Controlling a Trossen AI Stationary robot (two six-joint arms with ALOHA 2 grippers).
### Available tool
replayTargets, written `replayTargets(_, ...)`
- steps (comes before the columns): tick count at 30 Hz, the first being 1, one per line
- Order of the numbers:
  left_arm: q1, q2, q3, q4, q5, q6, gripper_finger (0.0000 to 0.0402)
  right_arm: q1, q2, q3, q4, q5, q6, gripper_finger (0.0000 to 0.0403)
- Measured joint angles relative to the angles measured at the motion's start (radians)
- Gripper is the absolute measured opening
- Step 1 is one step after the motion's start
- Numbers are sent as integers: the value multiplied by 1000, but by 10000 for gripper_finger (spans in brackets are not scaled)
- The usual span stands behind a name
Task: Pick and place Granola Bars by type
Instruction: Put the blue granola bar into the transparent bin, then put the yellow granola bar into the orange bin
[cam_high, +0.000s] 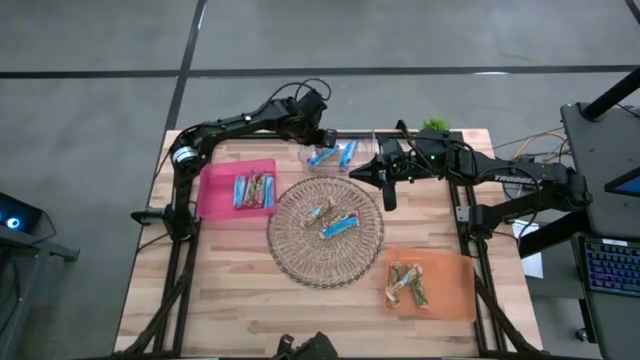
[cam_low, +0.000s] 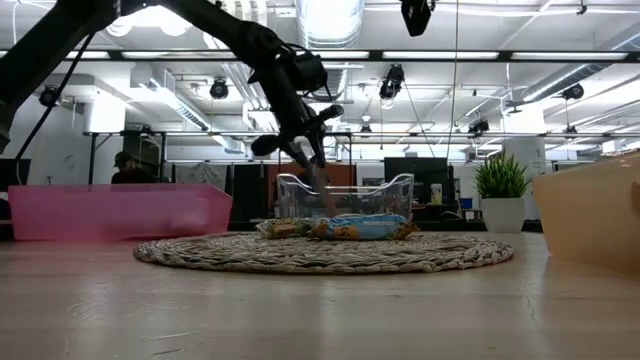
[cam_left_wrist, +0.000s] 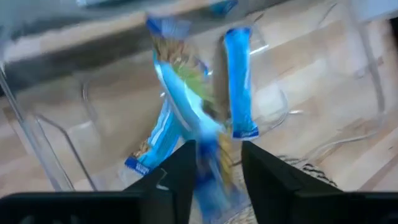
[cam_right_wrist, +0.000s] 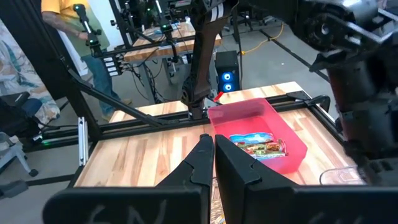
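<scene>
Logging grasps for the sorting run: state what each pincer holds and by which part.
The left pincer, over the clear bin, has a blue granola bar between its fingers near one end; whether it still grips cannot be told. The right pincer is shut, holding nothing.

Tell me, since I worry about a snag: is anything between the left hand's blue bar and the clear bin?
Nothing visible. The left hand hangs right over the clear bin, a blue bar between its fingers, two more blue bars below.
</scene>
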Motion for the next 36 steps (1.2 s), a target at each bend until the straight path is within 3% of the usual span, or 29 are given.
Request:
replayTargets(9, 0, 0, -51, 1, 47, -42, 194, 0, 0, 0, 0, 0, -5, 9)
replayTargets(23, -7, -13, -5, -18, 142, 10, 200, 0, 1, 0, 0, 0, -15, 9)
replayTargets(27, -31, -15, 46, -61, 146, 62, 167, 0, 1, 0, -1, 0, -15, 9)
replayTargets(36, -120, -98, 58, -88, 48, 150, 24, 0, 1, 0, -22, 0, -16, 9)
